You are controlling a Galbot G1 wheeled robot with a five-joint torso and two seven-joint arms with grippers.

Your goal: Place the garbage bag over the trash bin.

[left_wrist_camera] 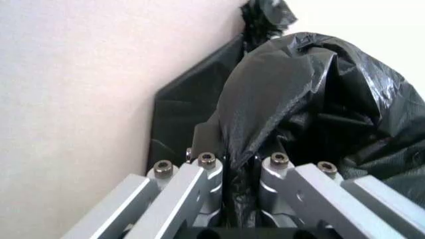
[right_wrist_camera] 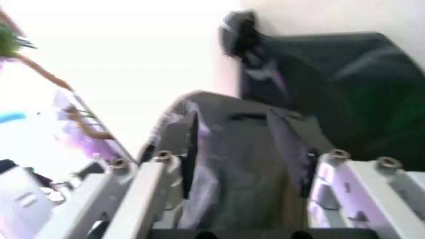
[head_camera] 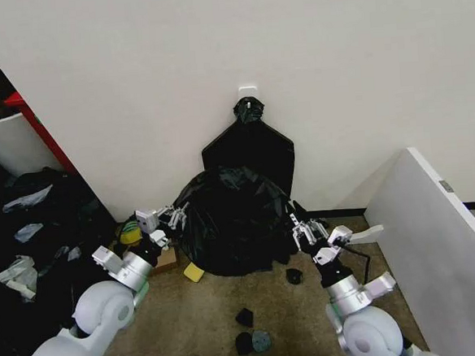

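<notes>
The garbage bag [head_camera: 234,219] is a crinkled glossy black mound on the floor against the wall. The trash bin is hidden; I cannot tell whether it stands under the bag. My left gripper [head_camera: 175,216] is at the bag's left edge. In the left wrist view its fingers [left_wrist_camera: 206,167] stand close together with a fold of the garbage bag [left_wrist_camera: 299,99] pinched between them. My right gripper [head_camera: 302,232] is at the bag's right edge. In the right wrist view its fingers [right_wrist_camera: 161,164] are partly open, with the garbage bag [right_wrist_camera: 232,164] lying in the gap.
A flat black bundle [head_camera: 249,150] knotted at its top hangs on the wall behind the bag. Small black lumps [head_camera: 245,317] and a yellow piece [head_camera: 193,271] lie on the carpet. A white panel [head_camera: 437,237] stands at right, a white container [head_camera: 11,141] and dark clutter [head_camera: 29,233] at left.
</notes>
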